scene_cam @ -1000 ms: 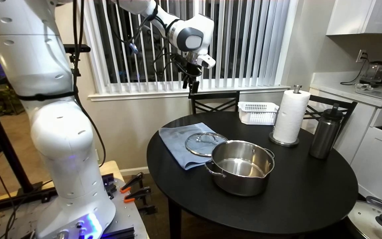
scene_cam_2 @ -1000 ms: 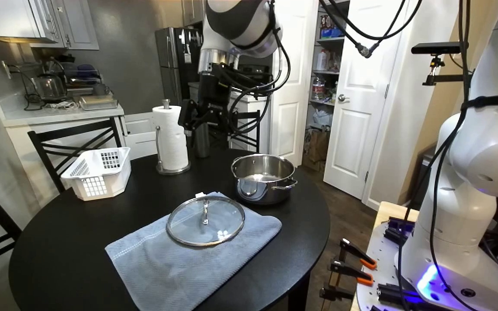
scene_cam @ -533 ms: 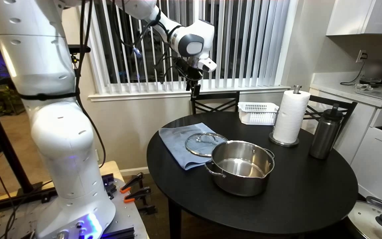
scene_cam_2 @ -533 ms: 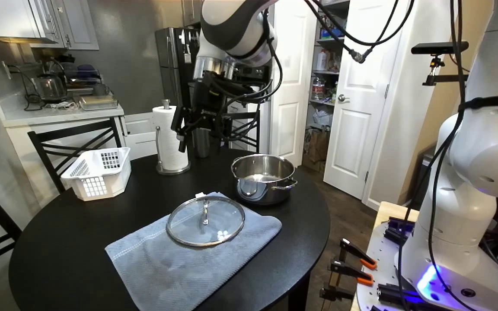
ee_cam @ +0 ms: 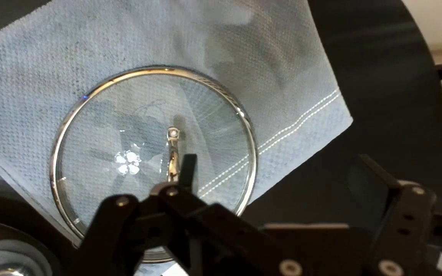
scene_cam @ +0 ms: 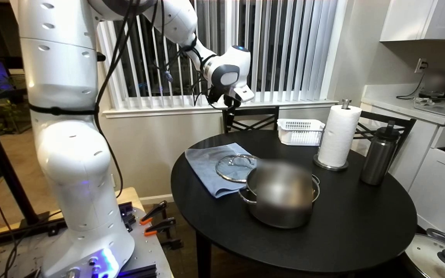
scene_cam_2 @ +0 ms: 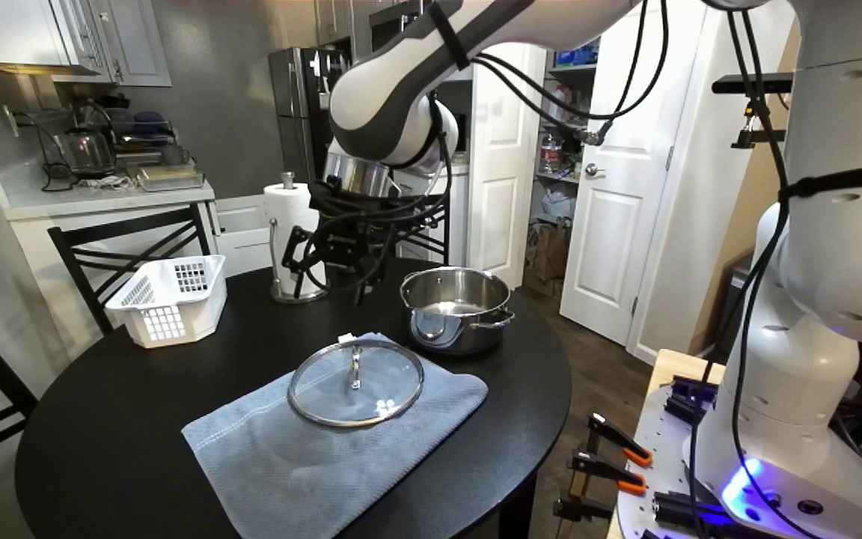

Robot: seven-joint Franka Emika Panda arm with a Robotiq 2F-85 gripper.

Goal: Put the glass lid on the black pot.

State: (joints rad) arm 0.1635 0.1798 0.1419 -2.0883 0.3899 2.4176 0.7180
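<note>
In an exterior view, the red-labelled bottle [scene_cam_2: 551, 154] is too small for us to read. The wrist view shows the jaws spread wide, the glass lid [ee_cam: 150, 147] lying on blue cloth [ee_cam: 278, 88], and only part of the steel pot [ee_cam: 10, 251] alongside.

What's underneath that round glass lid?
A blue-grey cloth lies under the glass lid, its white stitching showing through in the wrist view. There, the hand covers part of the lid, hiding what's beneath.
</note>
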